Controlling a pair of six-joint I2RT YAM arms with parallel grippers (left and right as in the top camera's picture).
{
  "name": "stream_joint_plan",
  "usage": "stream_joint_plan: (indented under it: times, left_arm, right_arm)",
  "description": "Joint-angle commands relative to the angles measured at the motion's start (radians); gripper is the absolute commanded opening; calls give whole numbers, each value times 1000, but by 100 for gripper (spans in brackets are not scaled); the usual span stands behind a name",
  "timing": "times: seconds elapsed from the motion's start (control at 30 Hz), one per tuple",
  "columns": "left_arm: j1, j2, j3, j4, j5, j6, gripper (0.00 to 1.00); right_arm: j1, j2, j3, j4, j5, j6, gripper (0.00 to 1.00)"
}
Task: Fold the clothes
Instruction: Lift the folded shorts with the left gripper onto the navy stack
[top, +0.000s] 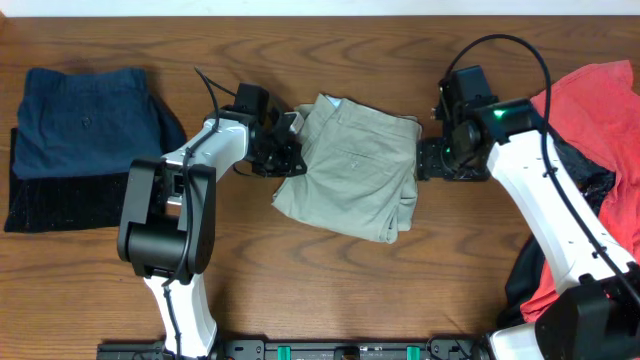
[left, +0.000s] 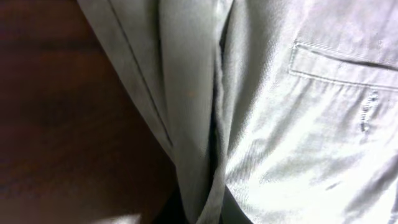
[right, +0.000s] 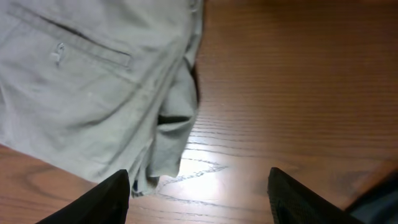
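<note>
The pale khaki-green shorts (top: 350, 165) lie folded in the middle of the table, back pocket up. My left gripper (top: 281, 152) is at their left edge. In the left wrist view the shorts (left: 298, 124) fill the middle and right of the frame and a fold of their edge (left: 202, 205) runs down into the jaws, which look shut on it. My right gripper (top: 432, 160) is at the shorts' right edge. In the right wrist view it (right: 199, 202) is open and empty over bare wood, with the shorts (right: 93, 93) beside its left finger.
A folded navy garment (top: 85, 110) lies on a black one (top: 60, 200) at the far left. A red garment (top: 600, 100) and a shiny black one (top: 590, 175) are heaped at the right, under my right arm.
</note>
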Motion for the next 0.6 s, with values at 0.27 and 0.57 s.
stream_joint_plan:
  times: [0.27,0.57]
  left_arm:
    - [105,-192,306,-283,-715,3,6]
    - [299,-319,413,-130,-912,148,6]
  right_arm:
    - [-99,-35,16,-27,0,-5,69]
    - [-101,-49,16,-34,0,-5,69]
